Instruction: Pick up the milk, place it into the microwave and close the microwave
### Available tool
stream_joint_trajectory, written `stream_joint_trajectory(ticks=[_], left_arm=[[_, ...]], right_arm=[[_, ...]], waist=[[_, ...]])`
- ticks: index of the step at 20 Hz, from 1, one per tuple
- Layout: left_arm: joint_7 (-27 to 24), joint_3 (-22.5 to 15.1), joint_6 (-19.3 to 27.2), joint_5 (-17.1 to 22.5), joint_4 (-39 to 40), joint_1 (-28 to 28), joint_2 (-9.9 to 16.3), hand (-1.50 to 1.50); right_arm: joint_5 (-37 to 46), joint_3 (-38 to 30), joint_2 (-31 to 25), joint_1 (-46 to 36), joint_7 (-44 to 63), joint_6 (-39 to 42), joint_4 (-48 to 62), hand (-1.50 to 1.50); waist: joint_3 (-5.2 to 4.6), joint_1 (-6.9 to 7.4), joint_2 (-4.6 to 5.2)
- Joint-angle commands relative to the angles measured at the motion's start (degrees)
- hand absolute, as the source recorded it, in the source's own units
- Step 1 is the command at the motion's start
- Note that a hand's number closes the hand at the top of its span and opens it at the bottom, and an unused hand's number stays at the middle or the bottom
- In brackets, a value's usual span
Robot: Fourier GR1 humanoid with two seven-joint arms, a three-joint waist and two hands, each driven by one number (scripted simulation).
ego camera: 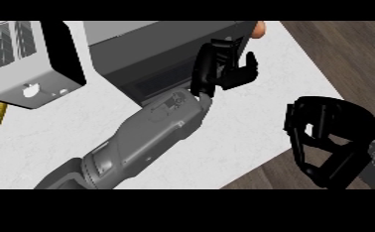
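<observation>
My left hand [223, 70] rests with relaxed, parted fingers against the dark microwave [157, 52] on the white marbled counter [242, 122]; milk isn't visible. My right hand [322, 127] curls empty over the counter's edge, above wood flooring [344, 47]

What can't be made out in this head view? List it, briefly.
- Milk: not visible anywhere; seen from above, the microwave hides its own inside.
- Peach-coloured thing behind the microwave: mostly hidden by the microwave's corner, so it cannot be identified.
- Left hand: the hand itself covers what it touches on the microwave's front.
</observation>
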Motion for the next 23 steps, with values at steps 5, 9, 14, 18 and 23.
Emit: stream_joint_trajectory(ticks=[5,9,14,18,23], left_arm=[[-0.7,8.26,-7.18,10.65,2.91,4.34,0.08,1.5],[-2.23,7.7,-11.64,12.76,4.32,5.69,0.17,1.5],[-3.76,6.4,-17.26,15.15,5.71,7.97,1.39,1.5],[-4.92,5.3,-21.63,16.36,6.8,9.22,1.82,1.5],[-6.1,4.8,-24.72,17.65,8.51,9.72,2.47,1.5]], right_arm=[[-1.11,2.98,1.68,5.28,-0.28,-0.16,-4.28,1.5],[-0.67,3.32,2.02,7.54,-0.16,-1.55,-6.35,1.5],[0.0,5.02,3.4,10.73,0.0,-3.52,-9.81,1.5],[1.25,6.1,4.36,12.23,0.39,-5.32,-12.24,1.5],[3.15,7.72,5.49,15.42,0.32,-7.48,-15.6,1.5]], waist=[[-0.24,2.97,0.05],[-0.17,4.25,-0.1],[-0.27,5.78,-0.43],[-0.34,7.15,-0.28],[-0.19,7.38,-0.88]])
